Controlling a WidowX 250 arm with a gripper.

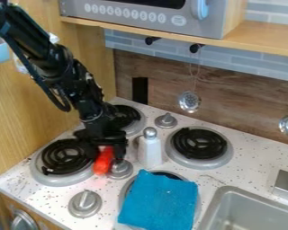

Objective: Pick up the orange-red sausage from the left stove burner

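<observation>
Your fingers (104, 144) are low over the bench (222, 177), at the red-orange thing (102, 161); its upper end is right at them and the rest slants down toward the camera. You cannot tell whether they are clamped on it or stand apart around it. If the grip is loose or catches only that end, the thing could twist or slip out as you lift.

Just beside it, on the camera view's right, is a metal knob (120, 170); a sideways drag could snag there and knock the thing askew. Farther right of your fingers, the white shaker with a metal top (150, 150) stands upright, and a wide swing that way could topple it. The coil burner (63, 157) lies to their left in view, its raised rings ready to catch a dragged end. Nearer the camera, the blue cloth (158, 200) drapes over another burner; a low pass could ruck it up.
</observation>
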